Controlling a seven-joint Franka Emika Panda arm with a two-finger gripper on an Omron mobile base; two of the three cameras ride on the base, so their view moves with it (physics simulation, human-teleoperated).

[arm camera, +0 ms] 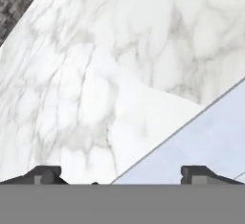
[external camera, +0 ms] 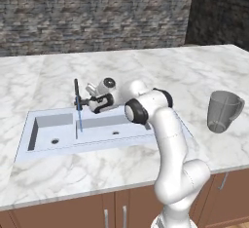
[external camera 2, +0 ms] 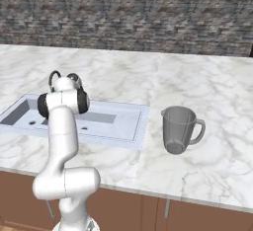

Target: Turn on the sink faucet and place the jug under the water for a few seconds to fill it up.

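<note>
- The counter [external camera: 146, 66] is the biggest thing; it is white marble and spreads all around and under the pincer; in the hand view the pincer looks down at it.
- The sink [external camera: 44, 139] is wide, shallow and pale blue; it lies right below the pincer; a corner of it shows by one finger in the hand view.
- The jug [external camera 2: 177, 129] is see-through grey; it stands upright on the counter, far off to the right of the pincer, past the end of the sink; its handle sticks out on the side away from the pincer; it is empty, so I think it is light now and will get heavy with water; it looks hard and smooth, so it may slip; I would grab the handle, or pinch the rim.
- The pincer [external camera: 83, 103] sits right next to the tap, its tips just beside the thin stem; its fingers [arm camera: 45, 174] are spread wide apart with nothing between them.
- The tap [external camera: 76, 93] is thin, black and bent; it is just to the left of the pincer.
- The water [external camera: 80, 119] is a thin blue line; it falls straight down from the tap, just left of and below the pincer, into the sink; so the tap looks on, and the jug is next.
</note>
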